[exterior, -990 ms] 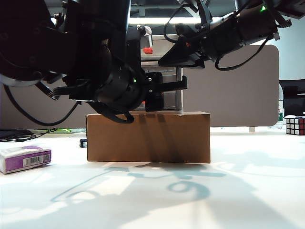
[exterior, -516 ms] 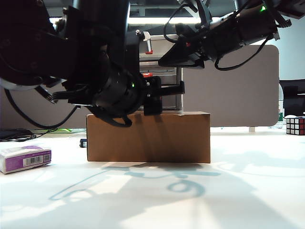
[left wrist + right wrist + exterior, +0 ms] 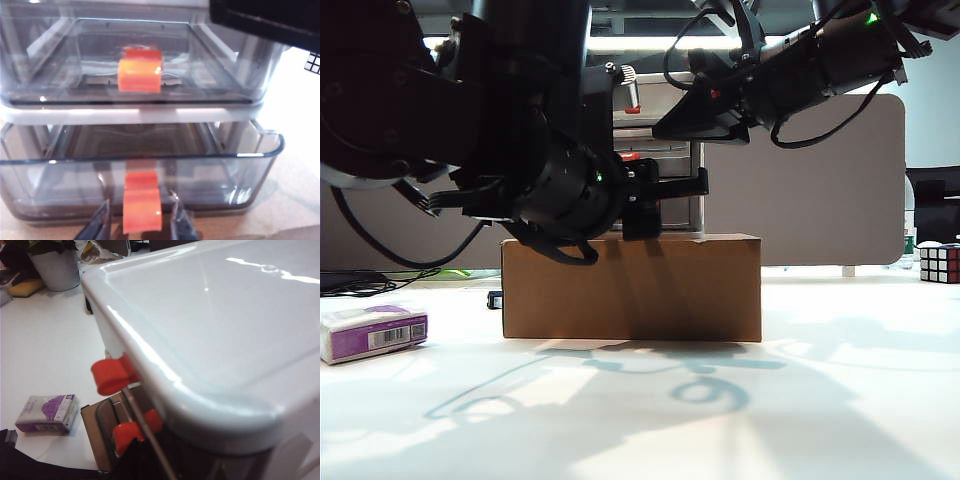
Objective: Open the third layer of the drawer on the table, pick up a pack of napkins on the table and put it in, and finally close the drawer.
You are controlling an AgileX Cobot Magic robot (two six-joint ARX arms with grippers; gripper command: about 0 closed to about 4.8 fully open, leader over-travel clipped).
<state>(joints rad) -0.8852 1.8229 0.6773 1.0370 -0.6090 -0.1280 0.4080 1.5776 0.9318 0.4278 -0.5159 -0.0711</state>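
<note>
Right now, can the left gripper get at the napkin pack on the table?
Probably not directly. The left gripper sits at the bottom drawer's red handle, up on the cardboard box. The napkin pack lies clear on the table, low to that arm's side; it must back off first.

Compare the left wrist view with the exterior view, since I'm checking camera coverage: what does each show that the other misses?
Left wrist only: the lowest smoky grey drawer pulled out, its red handle between the fingers. Exterior only: the purple-and-white napkin pack on the white table, the brown cardboard box, the right gripper above the cabinet. Both: the white-framed cabinet and the left gripper.
</note>
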